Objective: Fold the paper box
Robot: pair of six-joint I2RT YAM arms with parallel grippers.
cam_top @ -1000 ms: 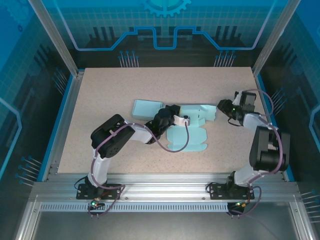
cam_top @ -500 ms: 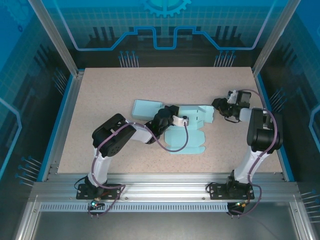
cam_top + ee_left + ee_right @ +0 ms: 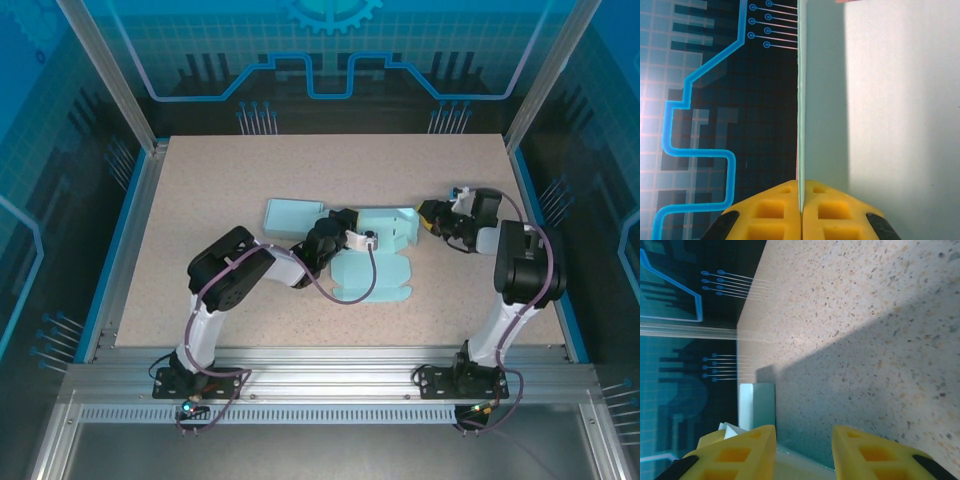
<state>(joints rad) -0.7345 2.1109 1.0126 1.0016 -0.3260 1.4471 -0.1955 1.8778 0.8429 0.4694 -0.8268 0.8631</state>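
Observation:
The paper box (image 3: 372, 272) is a pale teal sheet lying partly flat in the middle of the table, with one flap (image 3: 293, 215) spread out to the left and its right end (image 3: 402, 226) raised. My left gripper (image 3: 345, 222) is shut on an upright panel at the box's centre. In the left wrist view the panel's thin edge (image 3: 801, 100) runs straight up from between the yellow fingers of that gripper (image 3: 801, 202). My right gripper (image 3: 427, 214) is open at the box's right end. In the right wrist view, a teal wall (image 3: 757, 402) stands just past its left finger (image 3: 740, 452).
The speckled beige table (image 3: 220, 180) has free room all around the box. Aluminium posts and blue patterned panels (image 3: 320, 60) enclose it. The metal frame rail (image 3: 320, 365) runs along the near edge.
My right gripper has moved left, up to the raised right end of the box. The left gripper has held its grip in place.

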